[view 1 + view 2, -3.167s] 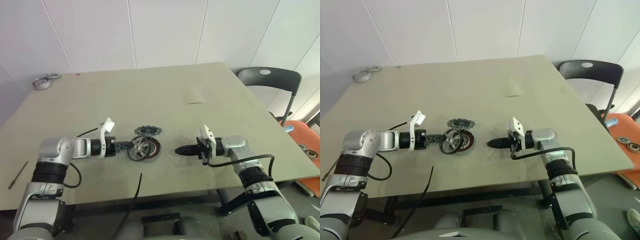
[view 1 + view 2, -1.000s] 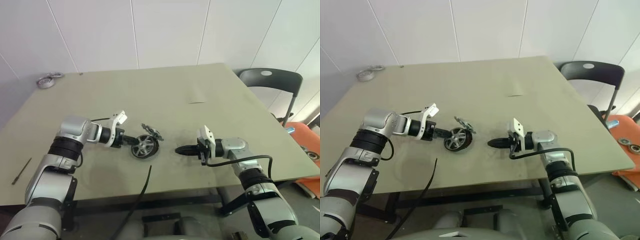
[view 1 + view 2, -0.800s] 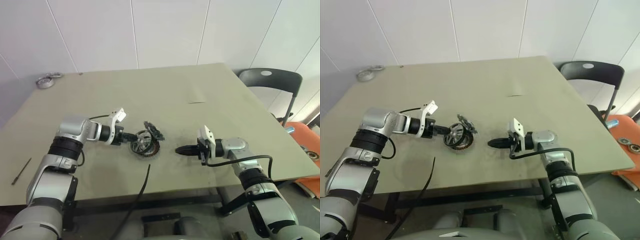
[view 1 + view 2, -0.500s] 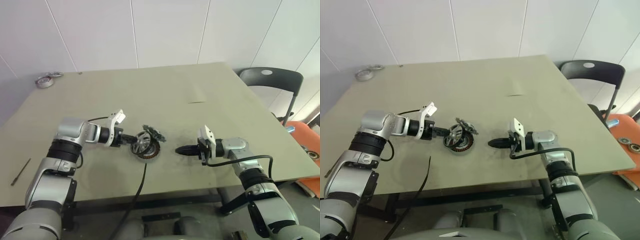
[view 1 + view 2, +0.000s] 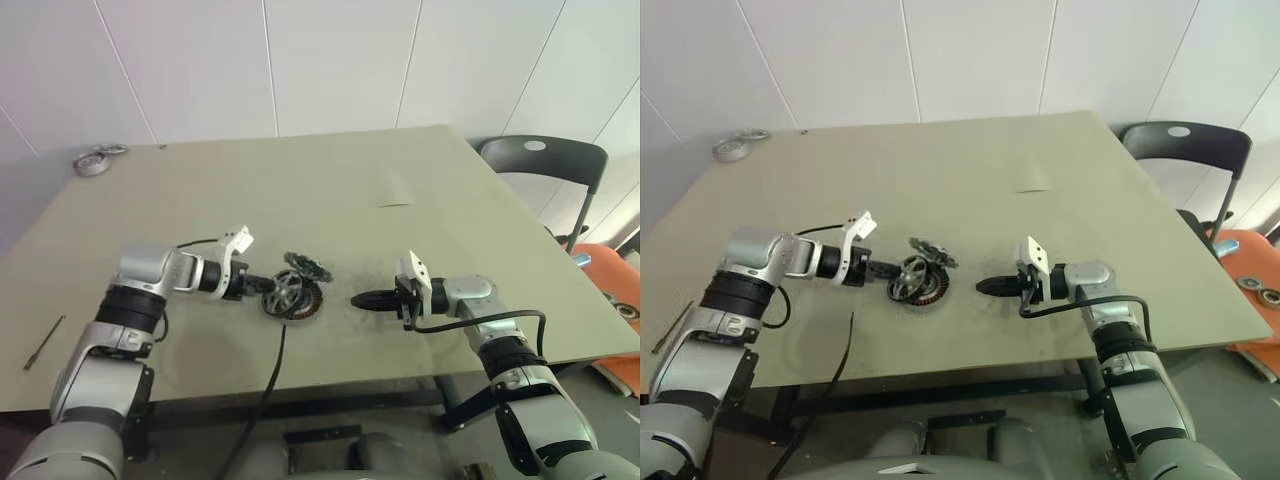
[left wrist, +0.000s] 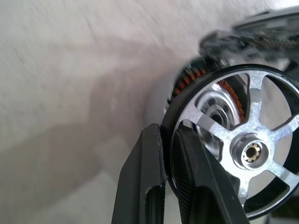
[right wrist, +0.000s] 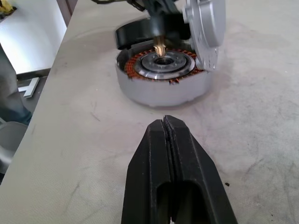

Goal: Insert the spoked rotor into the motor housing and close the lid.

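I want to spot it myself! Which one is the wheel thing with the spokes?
Look at the middle of the big grey-green table, just in front of the left gripper. The spoked rotor is tilted over the copper-ringed motor housing; it alone is shiny silver with spokes.

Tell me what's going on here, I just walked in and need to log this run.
The robot's left pincer is shut on the dark rim of the spoked rotor, holding it tilted over the motor housing on the table; the rotor isn't seated flat yet. The right pincer is shut and empty, pointing at the housing from a short way off. A grey toothed disc lies just behind the housing.
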